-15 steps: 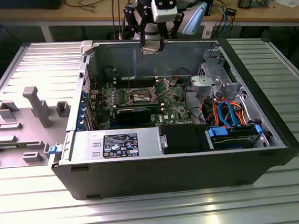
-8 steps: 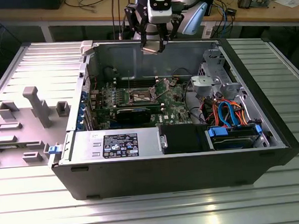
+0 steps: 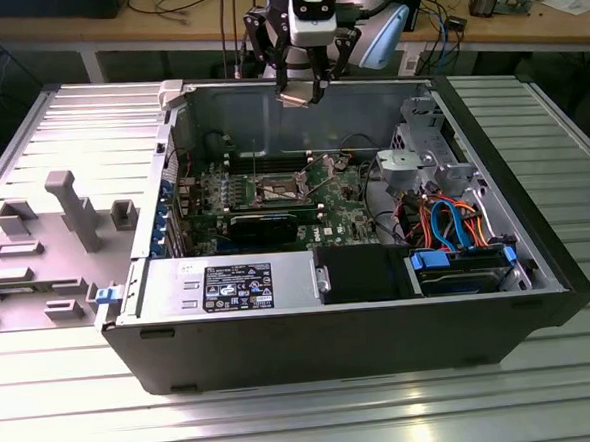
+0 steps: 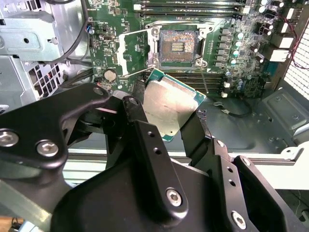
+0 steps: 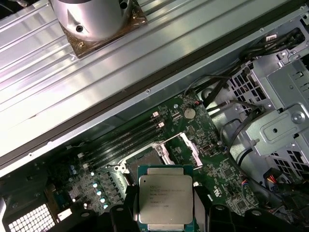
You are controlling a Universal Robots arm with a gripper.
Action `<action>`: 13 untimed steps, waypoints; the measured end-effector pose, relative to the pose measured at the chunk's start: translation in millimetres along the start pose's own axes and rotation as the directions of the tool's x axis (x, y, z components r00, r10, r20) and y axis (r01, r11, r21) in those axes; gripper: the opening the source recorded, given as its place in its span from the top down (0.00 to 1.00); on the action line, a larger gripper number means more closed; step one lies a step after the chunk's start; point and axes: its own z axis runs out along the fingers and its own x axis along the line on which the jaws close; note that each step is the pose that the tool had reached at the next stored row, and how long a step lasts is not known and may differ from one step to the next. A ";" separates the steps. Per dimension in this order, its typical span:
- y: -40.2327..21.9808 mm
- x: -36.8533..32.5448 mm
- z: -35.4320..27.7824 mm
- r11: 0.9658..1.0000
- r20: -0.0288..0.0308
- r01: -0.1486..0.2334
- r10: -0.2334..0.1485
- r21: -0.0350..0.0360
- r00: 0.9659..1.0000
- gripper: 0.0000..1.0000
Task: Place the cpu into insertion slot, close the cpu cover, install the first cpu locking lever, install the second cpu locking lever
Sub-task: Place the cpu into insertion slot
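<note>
Above the open case (image 3: 333, 344), the hand (image 4: 166, 121) is clamped on the cpu (image 4: 171, 99)

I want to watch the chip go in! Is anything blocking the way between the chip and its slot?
Nothing visible does. The gripper holds the cpu above the motherboard, and the insertion slot lies bare, its cpu cover swung open beside it.

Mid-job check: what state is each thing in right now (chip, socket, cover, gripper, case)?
gripper: shut on the cpu.
cpu: held by its edges, clear of the board, not seated.
insertion slot: empty and uncovered.
cpu cover: swung open beside the insertion slot.
computer case: lying on its side, open on top.
</note>
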 end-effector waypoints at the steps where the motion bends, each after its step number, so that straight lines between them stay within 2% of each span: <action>1: 0.0 0.0 0.0 1.000 0.000 0.000 0.000 0.000 1.000 0.46; 10: 0.0 0.1 0.0 1.000 0.000 -0.001 0.001 0.000 1.000 0.46; 13: -0.6 1.1 0.2 1.000 0.002 -0.020 0.020 0.000 1.000 0.46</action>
